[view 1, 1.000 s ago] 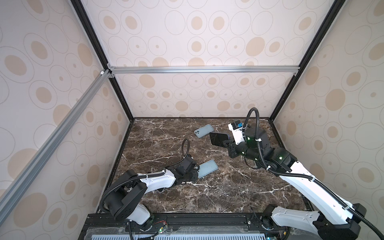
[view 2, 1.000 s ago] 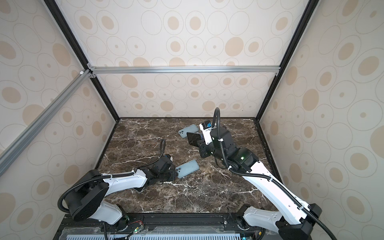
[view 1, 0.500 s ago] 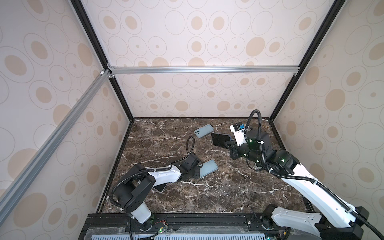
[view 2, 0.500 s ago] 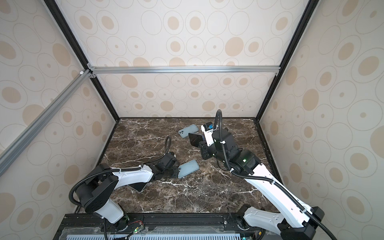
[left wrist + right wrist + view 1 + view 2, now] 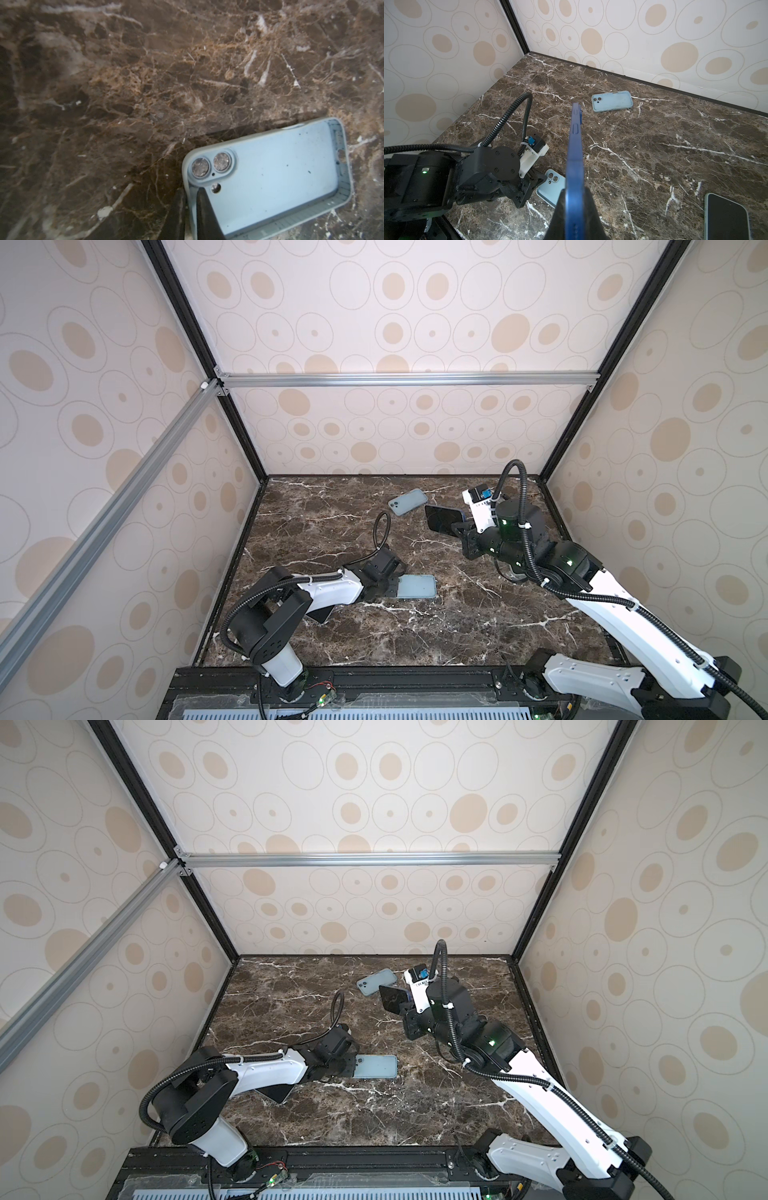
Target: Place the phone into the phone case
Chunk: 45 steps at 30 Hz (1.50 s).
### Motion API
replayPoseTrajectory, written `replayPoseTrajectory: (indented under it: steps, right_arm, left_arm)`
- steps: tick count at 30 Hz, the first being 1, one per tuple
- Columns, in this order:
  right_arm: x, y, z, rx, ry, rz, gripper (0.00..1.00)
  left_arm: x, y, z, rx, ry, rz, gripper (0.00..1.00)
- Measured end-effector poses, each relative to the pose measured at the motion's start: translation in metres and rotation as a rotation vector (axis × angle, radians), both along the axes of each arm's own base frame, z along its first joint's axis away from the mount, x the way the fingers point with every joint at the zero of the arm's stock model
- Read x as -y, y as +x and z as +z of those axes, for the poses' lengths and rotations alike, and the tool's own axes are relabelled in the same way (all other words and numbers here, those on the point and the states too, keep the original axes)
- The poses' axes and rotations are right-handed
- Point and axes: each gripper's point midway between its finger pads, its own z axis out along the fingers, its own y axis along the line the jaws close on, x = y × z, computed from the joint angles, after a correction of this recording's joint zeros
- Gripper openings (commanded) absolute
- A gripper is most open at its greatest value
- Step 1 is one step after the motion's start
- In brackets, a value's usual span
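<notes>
The left gripper's (image 5: 190, 205) jaws are closed on the camera-end wall of the pale-blue phone case (image 5: 270, 176), one finger inside and one outside. This pins the case open side up on the marble table (image 5: 374, 635), apparently to steady it for loading. The right gripper (image 5: 574, 199) clamps the blue phone (image 5: 575, 145) on edge, aloft toward the back and well apart from the case. A second case (image 5: 407, 501) lies behind. A second earlier the left jaws stood wider and the case lay askew.
</notes>
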Motion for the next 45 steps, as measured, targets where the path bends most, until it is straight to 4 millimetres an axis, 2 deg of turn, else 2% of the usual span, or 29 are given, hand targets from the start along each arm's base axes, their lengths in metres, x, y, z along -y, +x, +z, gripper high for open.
replayPoseTrajectory:
  steps: [7, 10, 12, 15, 20, 23, 25, 31, 38, 45]
  right_arm:
    - [0.002, -0.001, -0.003, -0.010, -0.010, -0.003, 0.00]
    - [0.002, -0.002, -0.005, -0.019, -0.013, -0.006, 0.00]
    - [0.003, -0.003, -0.007, -0.030, -0.011, -0.010, 0.00]
    - [0.004, -0.004, -0.010, -0.055, -0.003, -0.022, 0.00]
    - [0.004, -0.009, -0.021, -0.126, 0.046, -0.050, 0.00]
    - [0.002, -0.015, -0.035, -0.191, 0.083, -0.066, 0.00]
    - [0.001, -0.018, -0.046, -0.240, 0.106, -0.076, 0.00]
    - [-0.006, -0.027, -0.083, -0.393, 0.169, -0.112, 0.00]
    - [-0.019, -0.028, -0.118, -0.524, 0.217, -0.140, 0.00]
    - [-0.038, -0.023, -0.138, -0.612, 0.249, -0.135, 0.00]
  left_arm:
    - [0.000, 0.002, 0.001, 0.006, 0.000, 0.002, 0.13]
    - [0.000, 0.003, 0.004, 0.014, 0.000, 0.005, 0.29]
    - [0.001, 0.004, 0.010, 0.027, -0.013, 0.011, 0.35]
    - [0.003, 0.008, 0.032, 0.076, -0.054, 0.017, 0.37]
    - [0.003, 0.017, 0.090, 0.207, -0.156, 0.032, 0.37]
    - [-0.001, 0.018, 0.112, 0.256, -0.193, 0.034, 0.37]
    - [-0.006, 0.017, 0.120, 0.276, -0.205, 0.036, 0.37]
    - [-0.024, 0.008, 0.120, 0.283, -0.209, 0.044, 0.37]
    - [-0.034, -0.001, 0.113, 0.263, -0.214, 0.042, 0.37]
    - [-0.038, -0.004, 0.109, 0.245, -0.222, 0.042, 0.36]
